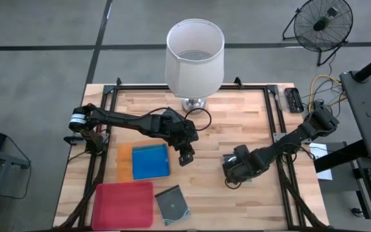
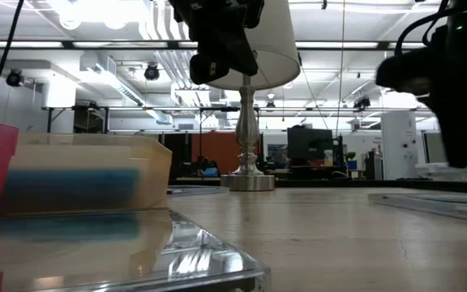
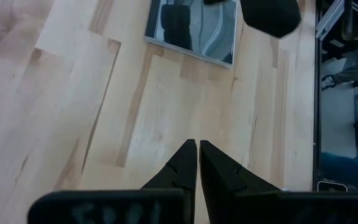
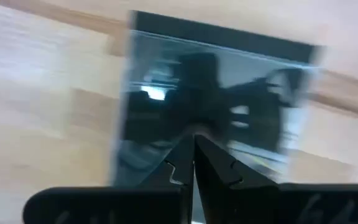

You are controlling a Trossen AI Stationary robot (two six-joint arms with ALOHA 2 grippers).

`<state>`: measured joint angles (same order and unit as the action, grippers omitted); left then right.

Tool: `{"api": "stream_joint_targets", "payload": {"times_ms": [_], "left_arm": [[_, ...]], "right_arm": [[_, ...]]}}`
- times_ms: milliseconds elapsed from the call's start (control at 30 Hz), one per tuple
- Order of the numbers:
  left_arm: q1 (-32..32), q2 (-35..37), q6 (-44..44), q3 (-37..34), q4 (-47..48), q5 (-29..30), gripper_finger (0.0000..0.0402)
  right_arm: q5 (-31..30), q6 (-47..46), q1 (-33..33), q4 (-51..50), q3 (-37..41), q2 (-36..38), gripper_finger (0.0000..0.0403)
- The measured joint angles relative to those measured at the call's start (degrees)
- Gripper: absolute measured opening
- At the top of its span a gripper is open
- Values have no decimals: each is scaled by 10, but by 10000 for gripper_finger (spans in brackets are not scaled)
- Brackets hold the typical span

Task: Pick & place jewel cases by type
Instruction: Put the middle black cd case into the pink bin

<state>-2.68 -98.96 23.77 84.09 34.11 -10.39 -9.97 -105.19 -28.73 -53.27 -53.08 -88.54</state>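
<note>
Hovering over a glossy grey square case (image 4: 213,99), right hand (image 4: 193,140) closed, empty.

Table (image 1: 237,122): light wood planks, matt, visible grain. Grey jewel case (image 4: 210,99) under the right gripper (image 4: 193,138): glossy transparent plastic, mirror-like reflections (same for the one at table's 6 o'clock (image 1: 172,205)). Blue case (image 1: 150,161): smooth opaque plastic. Lamp (image 1: 194,58): matt white cloth-like shade, shiny metal base. Both grippers' fingers matt black plastic.
</note>
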Motion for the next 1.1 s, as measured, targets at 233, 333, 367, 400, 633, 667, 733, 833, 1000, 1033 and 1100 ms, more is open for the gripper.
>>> {"api": "stream_joint_targets", "payload": {"times_ms": [233, 333, 367, 400, 633, 667, 733, 833, 1000, 1033, 1100], "left_arm": [[0, 0, 1, 0, -1, 0, 0], [0, 0, 2, 0, -2, 0, 0], [0, 0, 2, 0, -2, 0, 0], [0, 0, 2, 0, -2, 0, 0], [0, 0, 2, 0, -1, 0, 0], [0, 0, 2, 0, -1, 0, 0], [0, 0, 2, 0, 0, 0, 0], [0, 0, 2, 0, 0, 0, 0], [1, 0, -3, 0, 4, 0, 0], [1, 0, -6, 0, 4, 0, 0], [1, 0, -11, 0, 4, 0, 0]], "right_arm": [[41, 18, -2, -35, 5, -5, 9], [50, 19, -2, -33, 11, -13, 9], [54, 19, -2, -33, 13, -14, 8], [55, 19, -2, -33, 16, -16, 9], [73, 19, -2, 3, 47, -17, 8], [74, 18, -2, 18, 52, -17, 8], [74, 14, -2, 54, 61, -17, 8], [70, 7, -2, 84, 67, -23, 8], [61, 11, -1, 147, 68, -40, 8], [53, 14, -2, 165, 68, -41, 8], [32, 14, -2, 195, 68, -41, 8]]}}
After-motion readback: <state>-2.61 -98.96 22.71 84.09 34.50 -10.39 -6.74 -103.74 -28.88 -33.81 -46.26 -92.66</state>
